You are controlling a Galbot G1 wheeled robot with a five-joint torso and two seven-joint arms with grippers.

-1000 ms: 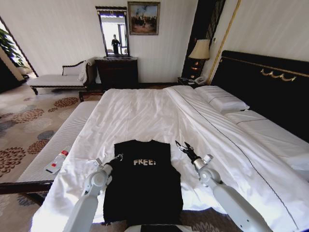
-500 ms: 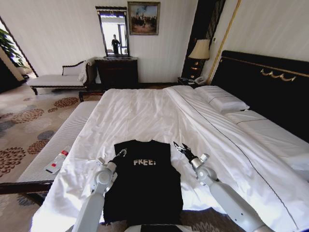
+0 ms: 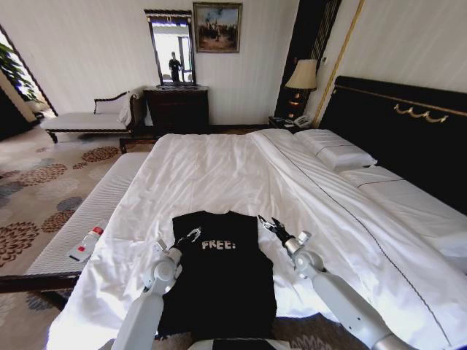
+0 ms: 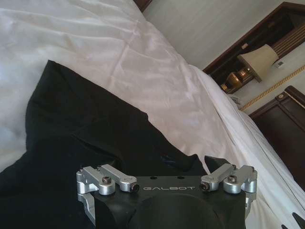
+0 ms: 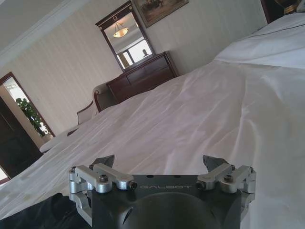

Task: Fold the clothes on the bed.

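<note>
The black cotton T-shirt (image 3: 217, 281) is lying flat and not yet folded at the white-sheeted bed's (image 3: 219, 171) near edge, both sleeves apparently tucked. The left gripper (image 3: 191, 235) and right gripper (image 3: 268, 224) are hovering spread-fingered at its shoulders.

shirt: black tee (image 3: 217, 281), white "FREE!" on chest, flat, sleeves tucked in, at near edge of bed in front of me
bed: big, white sheets (image 3: 219, 175), dark headboard on my right

T-shirt (image 3: 219, 281) on bed (image 3: 219, 175) near edge; left gripper (image 3: 191, 235), right gripper (image 3: 267, 224) flank its chest, probably above.
</note>
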